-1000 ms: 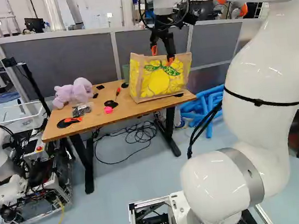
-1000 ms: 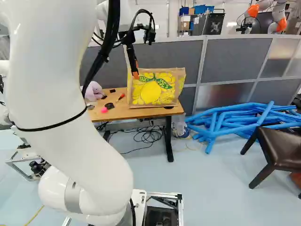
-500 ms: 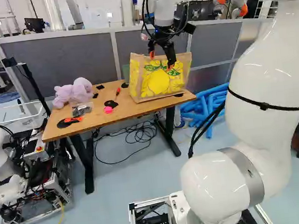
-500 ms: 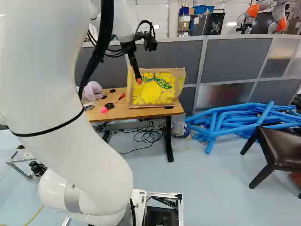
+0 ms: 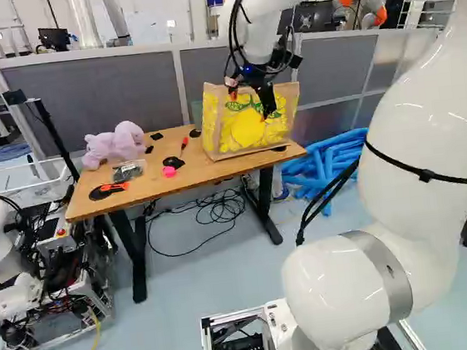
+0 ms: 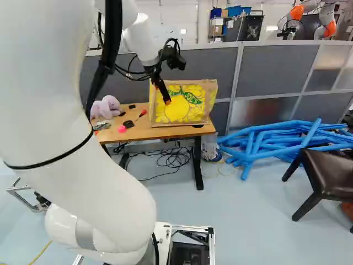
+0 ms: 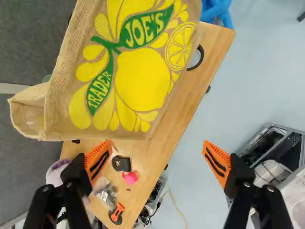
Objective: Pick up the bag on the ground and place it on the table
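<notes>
Arm shifted since the earlier frames: white jointed arm (image 5: 413,131) has swung its raised links to the right in the left base view, left in the right base view. Black 2-fingered gripper with orange pads (image 5: 250,103) went along, a little lower in both base views. Base has not moved.

Fingers spread wide apart, 1 on either side of the wrist view. Bag lies ahead of them, not clamped.

Tan woven bag with yellow lemon print and green leaves (image 5: 242,136): upright on the light-brown wooden table (image 5: 204,171), at its right end in both base views. Position unchanged.

Also on the table, all unmoved: lilac plush toy (image 5: 116,145), small pink object (image 5: 169,172), red-handled tool (image 5: 184,143), clear packet of dark bits (image 5: 127,171), black-and-orange tool (image 5: 110,190). Blue foam tubes (image 6: 262,142) heaped on the floor, right of the table in the right base view.
</notes>
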{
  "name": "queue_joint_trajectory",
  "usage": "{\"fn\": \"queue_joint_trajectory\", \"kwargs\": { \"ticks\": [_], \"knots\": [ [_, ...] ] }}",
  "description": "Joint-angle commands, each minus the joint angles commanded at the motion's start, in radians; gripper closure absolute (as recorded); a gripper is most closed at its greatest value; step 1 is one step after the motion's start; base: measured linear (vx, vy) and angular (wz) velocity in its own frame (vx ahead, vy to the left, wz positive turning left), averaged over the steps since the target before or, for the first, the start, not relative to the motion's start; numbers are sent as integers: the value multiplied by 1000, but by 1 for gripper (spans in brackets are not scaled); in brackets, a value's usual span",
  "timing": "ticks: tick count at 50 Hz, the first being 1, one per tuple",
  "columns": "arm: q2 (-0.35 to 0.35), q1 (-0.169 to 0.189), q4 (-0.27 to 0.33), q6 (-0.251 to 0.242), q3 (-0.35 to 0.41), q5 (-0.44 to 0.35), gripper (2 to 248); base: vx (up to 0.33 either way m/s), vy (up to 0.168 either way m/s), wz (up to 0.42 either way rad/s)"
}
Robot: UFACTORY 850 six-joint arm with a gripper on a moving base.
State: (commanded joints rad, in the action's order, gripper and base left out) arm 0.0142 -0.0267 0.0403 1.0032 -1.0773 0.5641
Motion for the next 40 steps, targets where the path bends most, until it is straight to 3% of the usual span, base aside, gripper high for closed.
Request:
{"fn": "queue_joint_trajectory", "kwargs": {
  "ticks": [40],
  "knots": [
    [-112,10,-15,-384,379,-551,3,0,0,0]
  ]
}}
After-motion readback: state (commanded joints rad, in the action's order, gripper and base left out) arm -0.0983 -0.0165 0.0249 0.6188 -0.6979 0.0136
